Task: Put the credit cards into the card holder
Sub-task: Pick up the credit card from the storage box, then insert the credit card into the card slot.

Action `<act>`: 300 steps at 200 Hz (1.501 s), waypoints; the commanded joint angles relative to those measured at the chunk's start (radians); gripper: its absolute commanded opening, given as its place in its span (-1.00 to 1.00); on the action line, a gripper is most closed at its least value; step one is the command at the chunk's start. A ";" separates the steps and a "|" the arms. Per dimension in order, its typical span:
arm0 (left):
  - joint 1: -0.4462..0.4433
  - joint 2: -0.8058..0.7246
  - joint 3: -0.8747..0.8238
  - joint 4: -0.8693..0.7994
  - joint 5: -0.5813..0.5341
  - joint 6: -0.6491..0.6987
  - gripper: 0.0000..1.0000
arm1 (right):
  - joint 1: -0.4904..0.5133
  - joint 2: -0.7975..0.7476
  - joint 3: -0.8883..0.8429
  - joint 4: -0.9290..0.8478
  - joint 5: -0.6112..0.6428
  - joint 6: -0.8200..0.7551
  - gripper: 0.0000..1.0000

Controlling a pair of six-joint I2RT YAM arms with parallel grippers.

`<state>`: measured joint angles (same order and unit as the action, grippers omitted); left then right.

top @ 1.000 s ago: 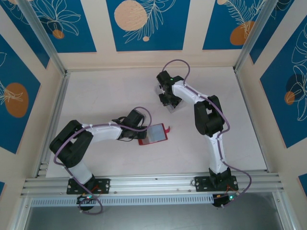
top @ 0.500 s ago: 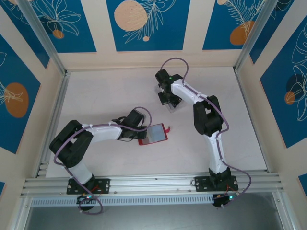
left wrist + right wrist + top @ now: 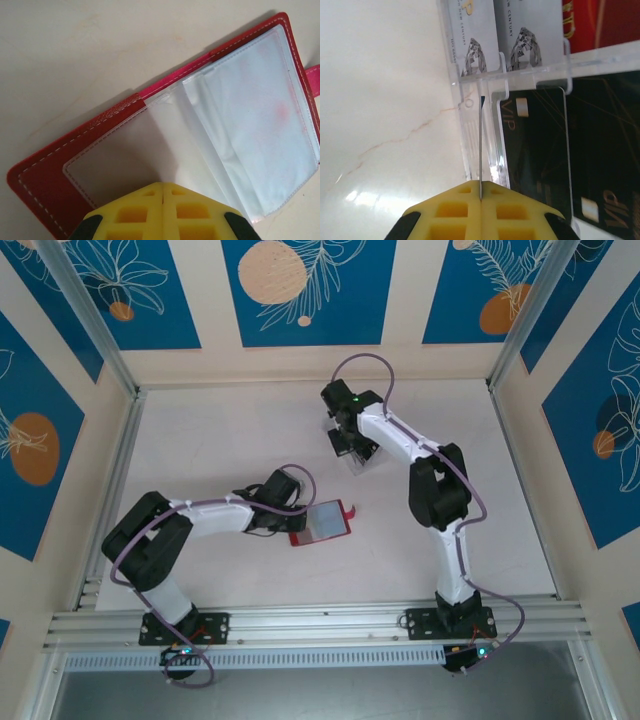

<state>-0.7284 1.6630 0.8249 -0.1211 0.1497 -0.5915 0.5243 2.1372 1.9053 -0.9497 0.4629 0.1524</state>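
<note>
Left arm folded low: my left gripper [image 3: 162, 212], fingers pressed together, sits at the open red folding card holder [image 3: 75, 145] mid-table. Right arm extended: my right gripper [image 3: 480, 210] pinches a thin plastic credit card [image 3: 480, 150] edge-on over the clear plastic tray [image 3: 470, 165]. Pale marbled table [image 3: 200, 440], blue leaf-print wall panels [image 3: 300, 290].

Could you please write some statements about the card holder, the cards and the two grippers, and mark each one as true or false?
1. The card holder lies open on the table. True.
2. The right gripper is open and holds nothing. False: it is shut on a thin card, seen edge-on.
3. Black cards lie at the clear tray. True.
4. A card already sits in the clear pockets of the card holder. False: no card is seen in them.
5. The left gripper is at the clear tray. False: it is at the card holder, and the right gripper is at the tray.
</note>
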 commanded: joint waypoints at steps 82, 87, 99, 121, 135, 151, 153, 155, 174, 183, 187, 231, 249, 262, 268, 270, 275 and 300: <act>-0.012 -0.108 0.009 -0.119 0.033 0.047 -1.00 | 0.016 -0.438 -0.588 0.400 -0.589 0.253 -1.00; -0.012 -0.105 0.011 -0.126 0.027 0.048 -1.00 | 0.018 -0.444 -0.616 0.426 -0.603 0.265 -1.00; -0.012 -0.095 0.014 -0.133 0.018 0.052 -1.00 | 0.023 -0.456 -0.674 0.485 -0.638 0.288 -1.00; -0.012 -0.072 0.019 -0.134 0.011 0.050 -1.00 | 0.028 -0.469 -0.768 0.609 -0.702 0.326 -1.00; -0.012 -0.056 0.023 -0.151 -0.016 0.044 -1.00 | 0.029 -0.466 -0.811 0.669 -0.728 0.348 -1.00; -0.012 -0.049 0.021 -0.165 -0.033 0.040 -1.00 | 0.037 -0.458 -0.843 0.717 -0.740 0.360 -1.00; -0.012 -0.048 0.018 -0.165 -0.034 0.039 -1.00 | 0.039 -0.457 -0.847 0.723 -0.739 0.361 -1.00; -0.011 -0.047 0.017 -0.166 -0.034 0.039 -1.00 | 0.040 -0.455 -0.851 0.728 -0.739 0.362 -1.00; -0.012 -0.034 0.006 -0.160 -0.042 0.038 -1.00 | 0.049 -0.437 -0.868 0.752 -0.738 0.366 -1.00; -0.012 -0.026 0.006 -0.165 -0.047 0.037 -1.00 | 0.055 -0.431 -0.871 0.756 -0.734 0.365 -1.00; -0.012 -0.024 0.005 -0.166 -0.051 0.035 -1.00 | 0.058 -0.429 -0.872 0.757 -0.732 0.363 -1.00; -0.012 -0.037 -0.007 -0.187 -0.110 0.008 -1.00 | 0.088 -0.419 -0.896 0.773 -0.703 0.359 -1.00; -0.012 -0.037 -0.009 -0.184 -0.106 -0.001 -1.00 | 0.091 -0.414 -0.919 0.795 -0.690 0.367 -1.00; -0.012 -0.035 -0.010 -0.183 -0.097 -0.005 -1.00 | 0.089 -0.410 -0.939 0.824 -0.690 0.376 -1.00; -0.012 -0.035 -0.013 -0.179 -0.092 -0.007 -1.00 | 0.088 -0.408 -0.948 0.837 -0.692 0.381 -1.00; -0.012 -0.034 -0.014 -0.178 -0.092 -0.008 -1.00 | 0.089 -0.407 -0.950 0.843 -0.693 0.382 -1.00; -0.012 -0.034 -0.016 -0.176 -0.089 -0.009 -1.00 | 0.086 -0.402 -0.956 0.853 -0.696 0.387 -1.00; -0.012 -0.032 -0.017 -0.177 -0.084 -0.010 -1.00 | 0.085 -0.394 -0.989 0.908 -0.700 0.409 -1.00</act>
<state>-0.7357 1.6169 0.8265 -0.2497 0.0963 -0.5911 0.6106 1.7264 0.9524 -0.1135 -0.2317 0.5297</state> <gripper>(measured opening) 0.036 0.066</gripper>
